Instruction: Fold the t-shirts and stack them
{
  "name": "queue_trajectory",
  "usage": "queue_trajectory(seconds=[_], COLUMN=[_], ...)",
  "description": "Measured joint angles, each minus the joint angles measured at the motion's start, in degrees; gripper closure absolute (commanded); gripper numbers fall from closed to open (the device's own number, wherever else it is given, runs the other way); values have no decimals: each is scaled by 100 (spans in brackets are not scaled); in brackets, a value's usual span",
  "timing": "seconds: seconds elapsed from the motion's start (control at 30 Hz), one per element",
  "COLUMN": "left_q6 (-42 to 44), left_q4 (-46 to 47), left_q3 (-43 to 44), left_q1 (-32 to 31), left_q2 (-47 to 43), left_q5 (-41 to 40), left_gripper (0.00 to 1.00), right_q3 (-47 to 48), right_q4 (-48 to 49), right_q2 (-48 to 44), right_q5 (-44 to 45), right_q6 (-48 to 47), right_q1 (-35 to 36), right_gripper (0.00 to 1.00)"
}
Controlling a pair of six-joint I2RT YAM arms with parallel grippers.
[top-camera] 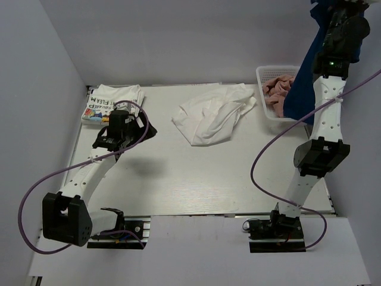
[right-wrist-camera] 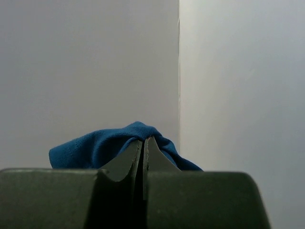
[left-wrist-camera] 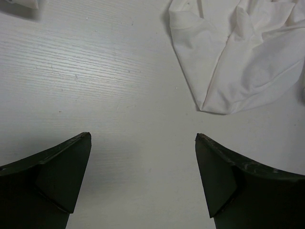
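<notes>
Grey walls up here; my right gripper (right-wrist-camera: 144, 139) is clamped on a blue shirt (right-wrist-camera: 95, 145) dangling below it by the basket (top-camera: 260, 72); small bite, so it could slip out; my left gripper (left-wrist-camera: 143, 135) sits spread wide, crumpled white tee (left-wrist-camera: 238, 62) just ahead.

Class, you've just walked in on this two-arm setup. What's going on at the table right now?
The right end effector, raised high, is shut on a blue garment that hangs down by the white basket, where a pink garment lies. The left end effector is open and empty well above the table. The lettered t-shirt lies folded at the far left corner. The crumpled t-shirt, plain white, lies mid-table, not yet folded.
</notes>
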Motion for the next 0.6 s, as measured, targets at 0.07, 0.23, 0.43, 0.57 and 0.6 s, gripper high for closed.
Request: queue_trajectory(seconds=[0.07, 0.23, 0.43, 0.57, 0.6], left_q6=[0, 0, 35, 70, 79], left_q4=[-4, -50, -114, -164, -179], left_q3=[22, 114, 114, 114, 114], left_q1=[0, 0, 0, 0, 0], left_q2=[81, 273, 313, 313, 313], left_q5=[-9, -81, -149, -151, -151], left_gripper=[0, 0, 0, 0, 0], right_q3=[-254, -1832, -4811, -5372, -5364], right_q4=[79, 374, 778, 485, 435], right_q2=[61, -105, -579, -470, -422], right_q5=[-46, -225, 70, 485, 601], right_q6=[-20, 131, 743, 1117, 1248], right_q1=[0, 0, -13, -46, -61], right_gripper=[100, 100, 100, 100, 100])
